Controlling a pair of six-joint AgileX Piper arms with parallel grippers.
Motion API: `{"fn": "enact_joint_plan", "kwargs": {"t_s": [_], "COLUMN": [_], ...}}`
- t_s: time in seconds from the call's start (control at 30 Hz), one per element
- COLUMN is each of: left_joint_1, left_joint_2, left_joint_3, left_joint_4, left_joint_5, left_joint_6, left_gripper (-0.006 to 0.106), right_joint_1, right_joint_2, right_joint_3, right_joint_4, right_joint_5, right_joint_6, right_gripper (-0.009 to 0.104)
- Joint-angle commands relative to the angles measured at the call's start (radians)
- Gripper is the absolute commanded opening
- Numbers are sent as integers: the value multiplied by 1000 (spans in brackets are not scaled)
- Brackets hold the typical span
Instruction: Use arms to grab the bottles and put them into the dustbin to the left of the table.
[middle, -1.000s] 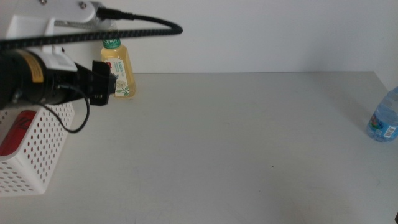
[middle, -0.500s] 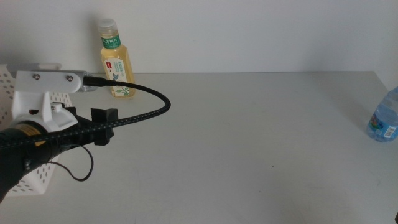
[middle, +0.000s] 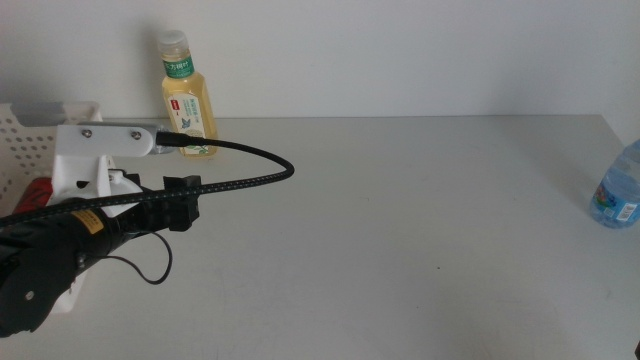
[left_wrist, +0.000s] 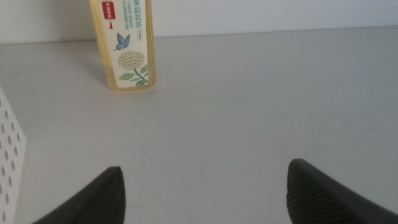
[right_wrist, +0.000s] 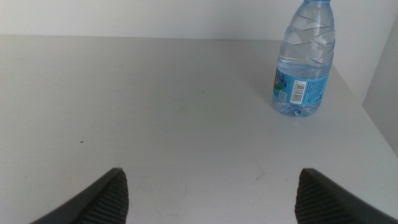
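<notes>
Two bottles upright on the wide light-grey tabletop (middle: 400, 230): small plastic bottle of yellow tea with green label and pale cap (middle: 187, 94) at the far left against the wall, clear water bottle with blue label (middle: 619, 187) at the right edge, well apart. White perforated plastic basket (middle: 30, 125) at the table's left side, something red (middle: 40, 192) inside, largely hidden behind the black left arm (middle: 60, 250). Left gripper (left_wrist: 202, 190) well above bare table between basket and tea bottle, dark jaws spread wide, holding nothing. Right gripper (right_wrist: 208, 196) out of the middle view, jaws likewise wide apart and empty, facing the water bottle across bare tabletop
</notes>
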Motion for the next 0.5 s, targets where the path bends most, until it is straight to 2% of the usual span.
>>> {"fn": "enact_joint_plan", "kwargs": {"t_s": [0.0, 0.13, 0.47], "left_joint_1": [1, 1, 70], "left_joint_2": [1, 43, 226], "left_joint_3": [-24, -24, -166], "left_joint_4": [-10, -24, 1], "left_joint_5": [-135, -173, -239], "left_joint_6": [0, -12, 3], "left_gripper": [87, 91, 91], "right_joint_1": [2, 2, 2], "right_joint_2": [-21, -21, -21], "right_joint_3": [-11, -11, -11], "right_joint_4": [-5, -5, -5], "right_joint_5": [-72, -72, -72], "right_joint_6": [-5, -5, -5], "right_gripper": [94, 94, 94]}}
